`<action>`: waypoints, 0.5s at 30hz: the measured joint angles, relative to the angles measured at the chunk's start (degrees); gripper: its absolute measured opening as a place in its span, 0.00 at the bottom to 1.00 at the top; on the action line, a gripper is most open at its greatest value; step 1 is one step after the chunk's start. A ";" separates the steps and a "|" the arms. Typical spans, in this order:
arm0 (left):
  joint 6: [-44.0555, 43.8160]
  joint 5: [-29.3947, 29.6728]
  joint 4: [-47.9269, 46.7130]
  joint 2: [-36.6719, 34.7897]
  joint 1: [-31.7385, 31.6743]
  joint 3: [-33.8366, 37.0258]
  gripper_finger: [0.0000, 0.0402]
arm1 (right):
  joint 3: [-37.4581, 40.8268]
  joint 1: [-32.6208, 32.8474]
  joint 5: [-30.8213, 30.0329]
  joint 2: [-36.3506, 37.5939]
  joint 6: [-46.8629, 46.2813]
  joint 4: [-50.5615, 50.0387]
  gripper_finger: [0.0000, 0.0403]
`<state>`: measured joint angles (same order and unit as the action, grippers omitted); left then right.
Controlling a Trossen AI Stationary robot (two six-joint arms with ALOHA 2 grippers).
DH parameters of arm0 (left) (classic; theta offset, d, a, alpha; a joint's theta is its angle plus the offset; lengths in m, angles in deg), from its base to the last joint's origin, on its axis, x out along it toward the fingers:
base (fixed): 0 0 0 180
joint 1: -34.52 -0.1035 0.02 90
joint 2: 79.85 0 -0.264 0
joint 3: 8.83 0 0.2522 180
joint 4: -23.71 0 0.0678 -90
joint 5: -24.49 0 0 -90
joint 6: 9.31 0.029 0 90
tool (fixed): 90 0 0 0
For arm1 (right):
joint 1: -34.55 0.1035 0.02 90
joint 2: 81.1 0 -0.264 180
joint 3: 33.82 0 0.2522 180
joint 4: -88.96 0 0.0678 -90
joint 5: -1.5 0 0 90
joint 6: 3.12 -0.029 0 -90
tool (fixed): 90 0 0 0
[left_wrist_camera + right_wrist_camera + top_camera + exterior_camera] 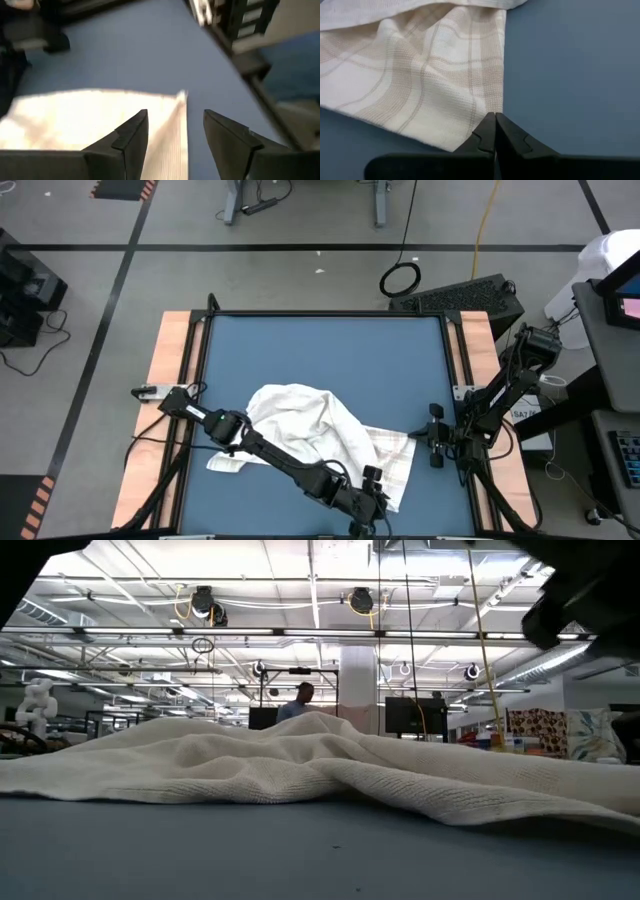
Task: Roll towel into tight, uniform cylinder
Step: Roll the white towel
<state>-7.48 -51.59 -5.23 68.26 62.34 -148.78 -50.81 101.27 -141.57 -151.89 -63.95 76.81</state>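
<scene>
Item: towel (310,425), white cloth with faint checked lines, lying crumpled and partly bunched on the blue mat (320,350), toward the mat's near half; a raised heap sits at its middle, one flatter checked flap spreads toward the right arm's side, and a small corner shows past the left arm on the other side. Not rolled; no cylinder formed. In the low view the towel (300,755) spans nearly the whole width as a low rumpled ridge on the mat. Left gripper (372,498): reached across over the towel's near edge; in its wrist view the two dark fingers (131,134) stand apart with a clear gap, holding nothing, the towel's edge (170,135) lying on the mat beneath that gap. Right gripper (434,435): at the mat's right side, just beside the towel's checked flap; in its wrist view the fingers (486,131) are pressed together, tips at the towel's corner (485,107); whether any cloth is pinched between them cannot be told. Surround: wooden table border (172,380) at both sides of the mat; a person (298,700) in the room far behind.
</scene>
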 joint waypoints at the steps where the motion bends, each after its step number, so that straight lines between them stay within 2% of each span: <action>1: 0.01 0.66 -1.26 0.00 -0.08 0.00 0.49 | 0.00 0.00 0.10 0.00 0.02 0.00 0.00; 5: 0.46 5.55 -8.44 -1.97 -0.22 0.15 0.49 | -0.05 0.00 0.26 0.03 0.02 0.21 0.00; 9: 0.74 11.83 -14.87 -7.58 -0.32 0.06 0.49 | -0.09 0.00 -0.09 0.26 -0.20 0.26 0.01; 15: 5.98 16.83 -24.41 -13.38 -1.80 0.02 0.49 | -0.09 -0.69 -0.30 0.35 -3.25 0.15 0.14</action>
<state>-1.51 -34.76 -29.64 54.88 60.54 -148.76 -50.90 100.58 -141.87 -151.54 -67.20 76.96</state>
